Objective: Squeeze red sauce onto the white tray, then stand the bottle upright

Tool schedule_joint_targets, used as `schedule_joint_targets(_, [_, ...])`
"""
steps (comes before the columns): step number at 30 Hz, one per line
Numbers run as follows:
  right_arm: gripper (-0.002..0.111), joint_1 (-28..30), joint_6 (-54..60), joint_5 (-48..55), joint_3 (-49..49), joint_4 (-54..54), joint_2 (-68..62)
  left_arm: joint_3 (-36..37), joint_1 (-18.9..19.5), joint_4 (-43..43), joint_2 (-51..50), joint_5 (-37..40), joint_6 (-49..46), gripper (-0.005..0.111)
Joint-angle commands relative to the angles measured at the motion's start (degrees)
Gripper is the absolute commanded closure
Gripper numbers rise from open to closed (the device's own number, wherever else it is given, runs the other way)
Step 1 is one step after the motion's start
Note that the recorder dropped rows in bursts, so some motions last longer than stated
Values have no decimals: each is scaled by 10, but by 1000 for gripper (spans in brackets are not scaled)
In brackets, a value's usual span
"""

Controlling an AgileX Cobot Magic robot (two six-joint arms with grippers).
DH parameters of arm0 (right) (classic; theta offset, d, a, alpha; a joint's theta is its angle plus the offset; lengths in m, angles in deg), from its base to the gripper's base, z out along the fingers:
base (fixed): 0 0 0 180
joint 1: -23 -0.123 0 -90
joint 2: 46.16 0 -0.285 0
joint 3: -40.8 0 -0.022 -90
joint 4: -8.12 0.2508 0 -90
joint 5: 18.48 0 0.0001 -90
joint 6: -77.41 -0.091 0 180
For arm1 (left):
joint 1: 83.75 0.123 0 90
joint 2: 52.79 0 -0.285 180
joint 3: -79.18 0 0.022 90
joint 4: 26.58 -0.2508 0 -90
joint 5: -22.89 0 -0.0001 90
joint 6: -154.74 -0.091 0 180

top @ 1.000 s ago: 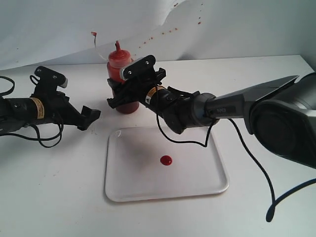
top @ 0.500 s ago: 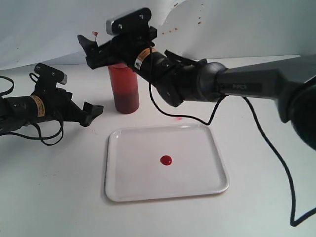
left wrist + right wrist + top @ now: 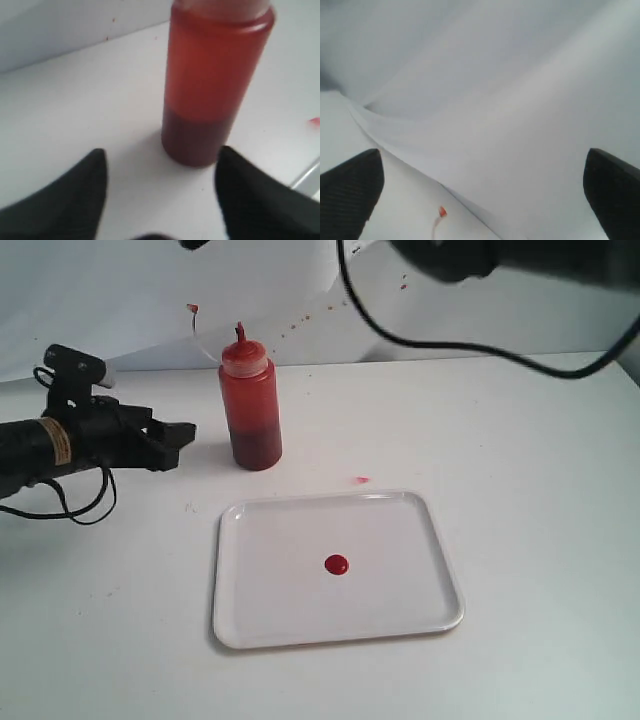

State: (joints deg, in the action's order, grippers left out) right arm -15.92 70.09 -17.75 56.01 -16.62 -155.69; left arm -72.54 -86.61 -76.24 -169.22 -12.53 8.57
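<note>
The bottle [image 3: 250, 410] stands upright on the table behind the white tray [image 3: 270, 590], its cap and red-tipped nozzle on top, with nothing touching it. A round blob of red sauce [image 3: 336, 564] lies near the tray's middle. My left gripper [image 3: 178, 436] hangs open to the left of the bottle, a short way off. In the left wrist view the bottle [image 3: 215, 85] rises just beyond the open left gripper [image 3: 162, 151]. My right gripper [image 3: 482, 195] is open and empty, facing the white backdrop; only dark parts of its arm [image 3: 500, 255] cross the exterior view's top edge.
A small pinkish smear [image 3: 362, 480] marks the table between bottle and tray. Red specks [image 3: 340, 305] dot the white backdrop. A thin red-tipped strand [image 3: 190, 308] hangs at the backdrop fold, also in the right wrist view [image 3: 441, 211]. The tray's rim [image 3: 307, 175] edges the left wrist view.
My right gripper has let go of the bottle and risen out of the top of the exterior view. The bottle stays upright. My left arm has risen slightly.
</note>
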Motion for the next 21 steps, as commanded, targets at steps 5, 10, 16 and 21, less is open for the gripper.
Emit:
schedule_joint_targets(5, [16,0,89,300,4,-10,138,108,-1,-96,210,-91,71,107])
schedule_joint_targets(10, [63,0,89,402,4,-10,186,180,-1,-73,360,-103,87,107])
schedule_joint_targets(16, [108,1,86,480,-2,40,244,230,-1,-74,537,-92,97,107])
schedule_joint_targets(21, [108,1,11,404,-97,36,329,243,-1,-81,653,-54,155,107])
